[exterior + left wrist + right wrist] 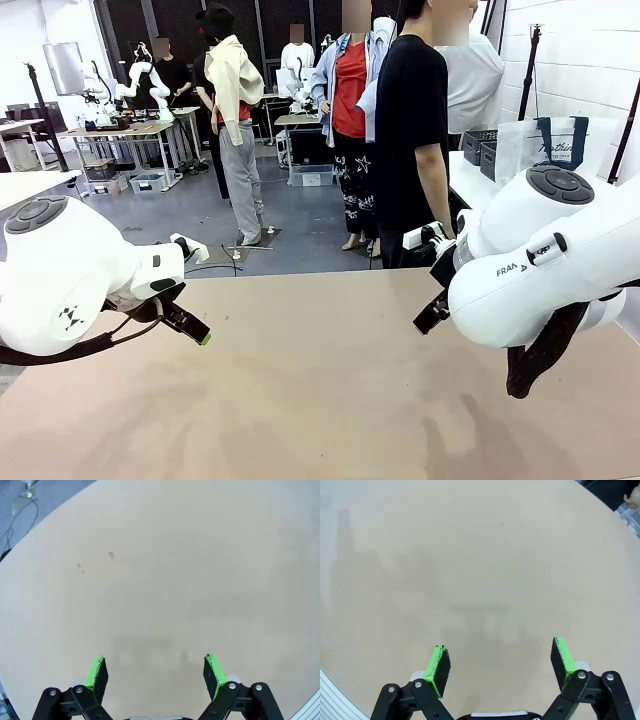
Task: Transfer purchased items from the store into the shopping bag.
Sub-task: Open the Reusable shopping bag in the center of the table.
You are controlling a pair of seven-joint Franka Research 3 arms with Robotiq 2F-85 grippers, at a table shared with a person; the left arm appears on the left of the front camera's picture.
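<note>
Plainly, the left tool point(156, 676) hung above the tan counter point(165, 580) with its jaws spread wide. The green pads point(96, 676) were well apart and held nothing. A few small brownish specks point(111, 555) marked the counter farther out from that tool, and a soft shadow of the fingers lay on the surface just ahead of the pads.

The right tool point(501, 662) stood the same way, with its jaws parted wide, gripping nothing and clear of the counter. Its own blurred shadow fell on the surface ahead of it.

From the front, the left arm point(60, 275) came in from the left side and the right arm point(550, 260) from the right. Each tool pointed inward and down toward the middle of the counter, and the two were well apart.

The shopping bag point(545, 140) stood upright far off at the right, behind the right arm. It sat on a white side counter point(468, 180), just beside dark crates point(480, 148), and its navy handles rose above a pale body. A person point(410, 130) in a black T-shirt stood at the far edge of the counter, turned sideways, near that side counter.
</note>
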